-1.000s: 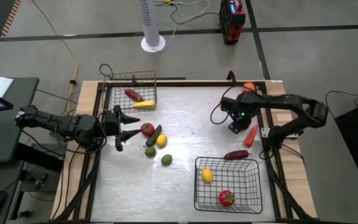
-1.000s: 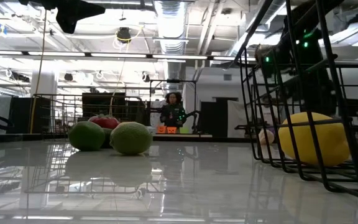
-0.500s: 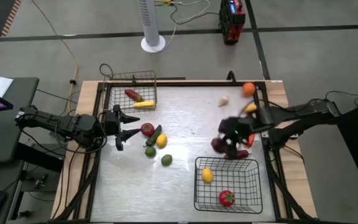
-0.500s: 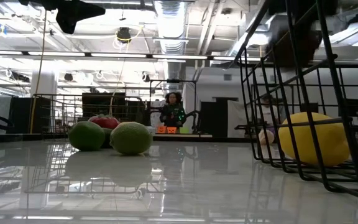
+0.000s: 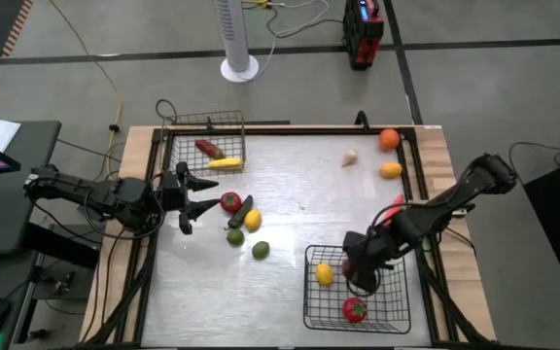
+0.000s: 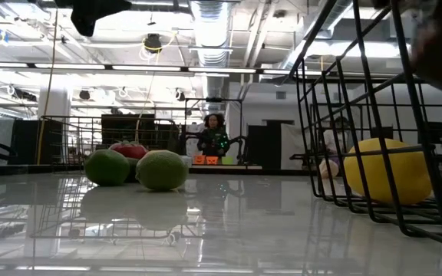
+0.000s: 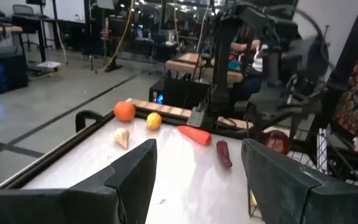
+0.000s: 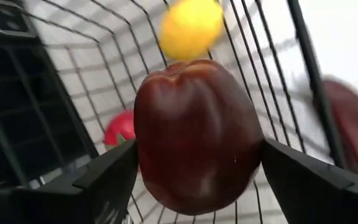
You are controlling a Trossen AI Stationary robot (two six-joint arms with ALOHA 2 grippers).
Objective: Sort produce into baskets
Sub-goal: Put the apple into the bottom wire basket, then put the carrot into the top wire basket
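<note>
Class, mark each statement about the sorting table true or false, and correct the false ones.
1. The black basket holds a yellow piece and a round red piece. True.
2. The left gripper grips the tomato. False: it is open and empty, beside the tomato.
3. The right gripper holds a dark red apple above the black basket. True.
4. The grey basket is empty. False: a long red piece and a long yellow piece lie in it.
</note>
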